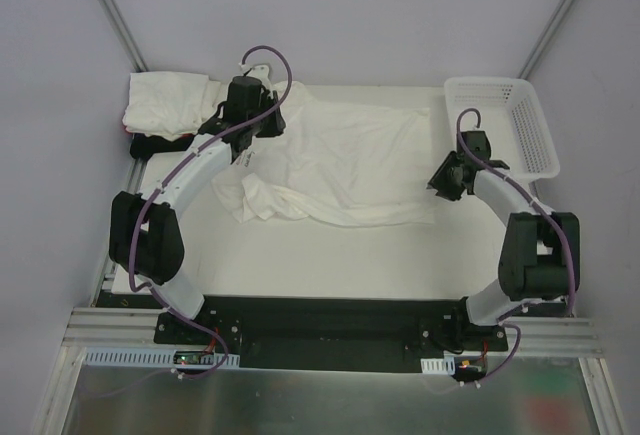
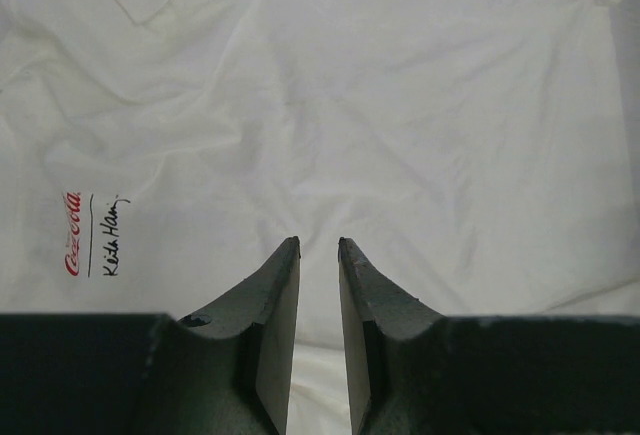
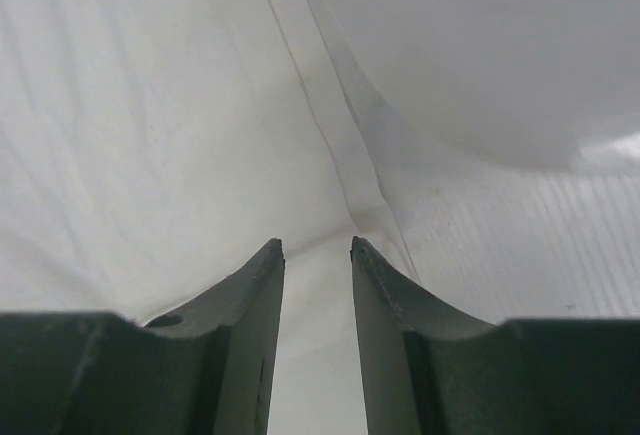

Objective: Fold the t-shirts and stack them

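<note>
A white t-shirt (image 1: 345, 165) lies spread and creased across the middle of the table, its front-left part bunched up. In the left wrist view this t-shirt (image 2: 380, 105) fills the picture, with a small red and black printed label (image 2: 90, 235). My left gripper (image 1: 262, 125) (image 2: 319, 245) is at the shirt's back-left edge, jaws narrow with nothing between them. My right gripper (image 1: 440, 180) (image 3: 316, 245) stands open at the shirt's right edge (image 3: 150, 135), low over its hem. A pile of folded white t-shirts (image 1: 165, 103) sits at the back left on something dark (image 1: 150, 145).
A white plastic mesh basket (image 1: 505, 120) stands at the back right, close behind my right arm. Grey walls with metal rails close in the table on both sides. Bare table (image 1: 330, 255) shows in front of the shirt.
</note>
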You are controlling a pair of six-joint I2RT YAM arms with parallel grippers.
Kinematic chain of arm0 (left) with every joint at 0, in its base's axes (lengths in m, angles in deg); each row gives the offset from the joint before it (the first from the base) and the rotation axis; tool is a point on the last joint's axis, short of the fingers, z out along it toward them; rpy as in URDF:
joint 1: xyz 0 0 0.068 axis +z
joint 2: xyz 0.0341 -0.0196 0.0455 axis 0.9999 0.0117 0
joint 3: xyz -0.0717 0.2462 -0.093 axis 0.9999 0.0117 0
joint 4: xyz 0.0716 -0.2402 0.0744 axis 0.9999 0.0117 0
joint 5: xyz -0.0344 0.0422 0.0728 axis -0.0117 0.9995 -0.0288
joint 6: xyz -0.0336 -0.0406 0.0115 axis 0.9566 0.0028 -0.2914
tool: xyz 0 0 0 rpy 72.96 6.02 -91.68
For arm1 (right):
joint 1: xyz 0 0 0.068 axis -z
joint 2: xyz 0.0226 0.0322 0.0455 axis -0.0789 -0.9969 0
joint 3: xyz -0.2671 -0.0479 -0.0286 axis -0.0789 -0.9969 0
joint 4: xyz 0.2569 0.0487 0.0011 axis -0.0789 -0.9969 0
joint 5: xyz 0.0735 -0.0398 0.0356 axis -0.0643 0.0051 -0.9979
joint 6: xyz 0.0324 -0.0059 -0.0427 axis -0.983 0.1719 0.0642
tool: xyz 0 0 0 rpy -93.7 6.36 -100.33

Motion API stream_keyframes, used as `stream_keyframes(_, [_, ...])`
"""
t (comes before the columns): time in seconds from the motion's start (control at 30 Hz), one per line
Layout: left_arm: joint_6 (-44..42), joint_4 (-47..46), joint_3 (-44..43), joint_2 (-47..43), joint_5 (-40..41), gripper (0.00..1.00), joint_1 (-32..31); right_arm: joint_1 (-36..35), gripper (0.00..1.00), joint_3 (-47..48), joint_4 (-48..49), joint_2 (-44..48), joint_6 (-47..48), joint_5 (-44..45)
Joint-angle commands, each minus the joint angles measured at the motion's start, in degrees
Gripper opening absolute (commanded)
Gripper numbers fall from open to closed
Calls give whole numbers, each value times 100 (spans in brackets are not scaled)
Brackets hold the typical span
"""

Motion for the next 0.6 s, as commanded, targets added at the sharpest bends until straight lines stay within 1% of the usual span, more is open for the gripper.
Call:
stream_keyframes(0.0, [-67,-118,-63,38,-129,21,-56,43,37,-601,-316,1240,-53,264])
stream_keyframes(0.03, [-67,-126,-81,47,-129,22,-56,35,36,-733,-325,1599,-62,293])
stream_keyframes(0.07, [-67,-118,-81,56,-138,22,-64,35,37,-978,-333,1741,-54,310])
stream_keyframes(0.13, [-58,-118,-72,64,-164,22,-64,35,35,-1173,-386,2023,-36,337])
stream_keyframes(0.17, [-58,-118,-72,56,-156,22,-73,35,32,-1330,-395,2215,-36,337])
stream_keyframes(0.23, [-58,-118,-72,56,-138,22,-73,35,26,-1472,-387,2314,-36,293])
stream_keyframes(0.27, [-58,-118,-81,56,-138,22,-82,35,19,-1507,-360,2314,-45,275])
stream_keyframes(0.37, [-67,-118,-81,38,-112,21,-82,44,10,-1543,-255,2148,-71,144])
stream_keyframes(0.57, [-102,-118,-107,20,-59,22,-82,17,10,-1499,0,1550,-177,-182])
